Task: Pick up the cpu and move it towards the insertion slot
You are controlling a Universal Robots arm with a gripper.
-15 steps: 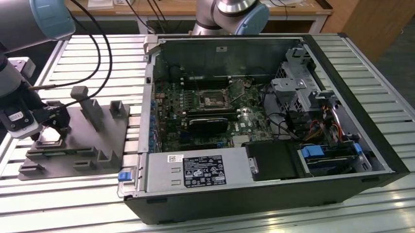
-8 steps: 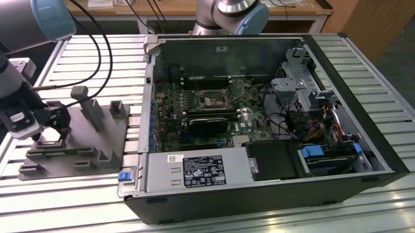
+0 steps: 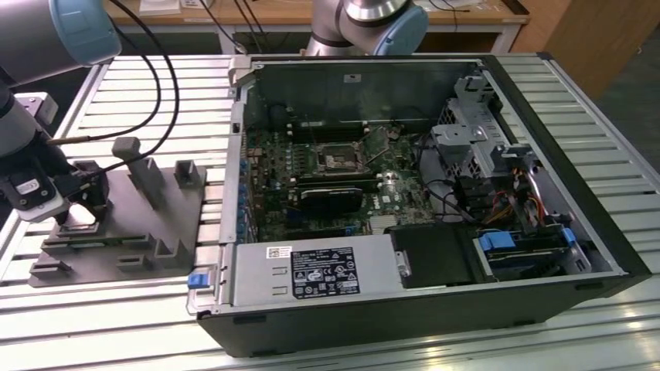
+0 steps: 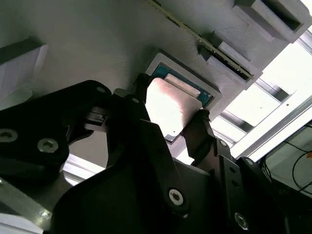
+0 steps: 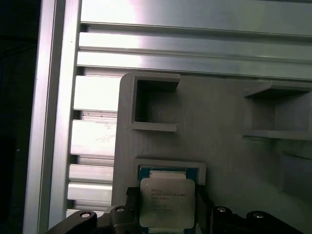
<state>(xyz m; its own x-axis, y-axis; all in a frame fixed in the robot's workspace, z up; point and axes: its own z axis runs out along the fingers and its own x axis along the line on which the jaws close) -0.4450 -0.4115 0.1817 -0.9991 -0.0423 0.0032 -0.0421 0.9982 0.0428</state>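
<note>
In the exterior view the arm reaches down at the exterior view's left. Its pincer (image 3: pixel 73 224) is low over the end of the grey plate (image 3: pixel 154 232) that lies toward that side. The plate rests on the slatted desk (image 3: pixel 134 100), just beside an open computer case (image 3: pixel 413 317). The slot (image 3: pixel 338 159) sits on the board inside that case, well apart from the pincer.

In the second wrist view the cpu (image 4: pixel 168 109) lies in a shallow framed recess of the plate, its silver top glaring. The dark fingers (image 4: pixel 200 129) flank it, one at each of two opposite edges (the contact looks snug). The pincer is narrowed to the chip's width and is closing on it.

In the first wrist view the cpu sits in that same recess, near the plate's edge, with a finger touching either side. It has not yet lifted off the recess floor.
</note>
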